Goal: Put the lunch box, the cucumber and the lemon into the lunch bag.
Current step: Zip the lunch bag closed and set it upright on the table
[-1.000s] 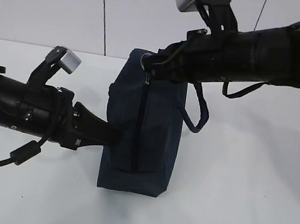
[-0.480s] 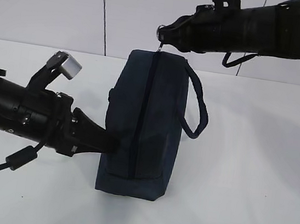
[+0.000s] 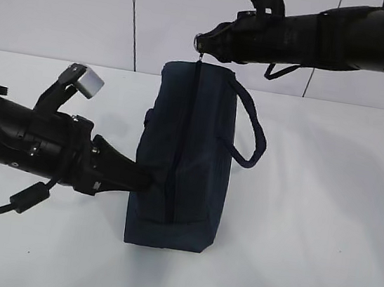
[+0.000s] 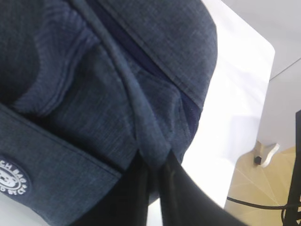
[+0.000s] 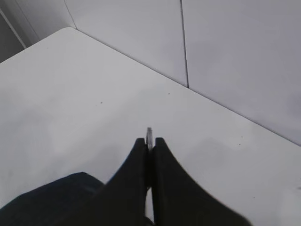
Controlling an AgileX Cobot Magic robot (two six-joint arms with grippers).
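The dark navy lunch bag stands on the white table with its zipper line running along the top and down the near end, looking closed. My left gripper is shut on a fold of the bag's fabric at its lower left side. My right gripper hovers just above the bag's far top end, shut on the metal ring pull of the zipper. One loop handle hangs on the bag's right side. The lunch box, the cucumber and the lemon are out of view.
The white table spreads around the bag, with a pale panelled wall behind it. A round white logo patch shows on the bag in the left wrist view. The table's far edge and a tan floor show there too.
My right gripper has moved back along the bag's top to its far end, holding the ring pull, and shifted slightly left. The left gripper has kept its hold.
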